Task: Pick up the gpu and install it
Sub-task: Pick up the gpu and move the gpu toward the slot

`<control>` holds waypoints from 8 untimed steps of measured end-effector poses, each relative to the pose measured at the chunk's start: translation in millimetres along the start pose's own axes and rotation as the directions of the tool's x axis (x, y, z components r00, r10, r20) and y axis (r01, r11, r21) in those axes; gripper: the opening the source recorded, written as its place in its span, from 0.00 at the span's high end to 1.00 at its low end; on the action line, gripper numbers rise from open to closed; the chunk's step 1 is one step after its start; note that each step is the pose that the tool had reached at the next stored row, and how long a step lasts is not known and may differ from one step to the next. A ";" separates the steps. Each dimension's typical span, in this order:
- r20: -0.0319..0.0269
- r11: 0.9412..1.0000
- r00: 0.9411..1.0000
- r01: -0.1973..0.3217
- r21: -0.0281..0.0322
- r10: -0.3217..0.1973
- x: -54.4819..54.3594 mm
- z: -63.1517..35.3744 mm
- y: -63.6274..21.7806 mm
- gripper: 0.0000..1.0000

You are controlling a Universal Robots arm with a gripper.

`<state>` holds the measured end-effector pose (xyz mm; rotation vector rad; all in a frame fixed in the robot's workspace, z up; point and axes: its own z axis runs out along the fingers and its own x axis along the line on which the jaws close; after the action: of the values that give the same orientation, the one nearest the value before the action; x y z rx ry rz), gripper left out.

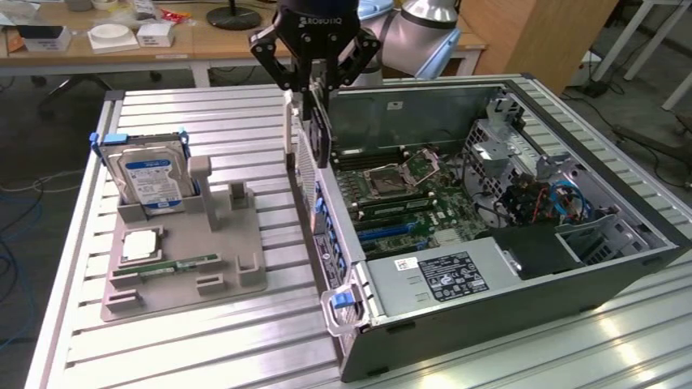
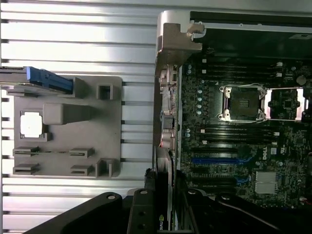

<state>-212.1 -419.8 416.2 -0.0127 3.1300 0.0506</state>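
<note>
Dark gpu (image 1: 317, 126) within end effector (image 1: 316, 83)

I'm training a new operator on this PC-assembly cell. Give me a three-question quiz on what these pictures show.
1. True or false: the gripper is shut on the gpu, which hangs on edge, clear of the grey fixture.
2. What stands upright in the grey fixture? A) hard drive B) cooling fan C) keyboard
3. Fill in: the computer case lies with one side ____, so the motherboard shows.

Key: 1 true; 2 A; 3 open.
</note>
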 end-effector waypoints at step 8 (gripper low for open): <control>0.000 1.000 1.000 0.000 0.000 0.000 -6.9 1.0 -0.1 0.74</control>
<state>-205.1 -419.8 415.3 -0.0128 3.1301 0.0506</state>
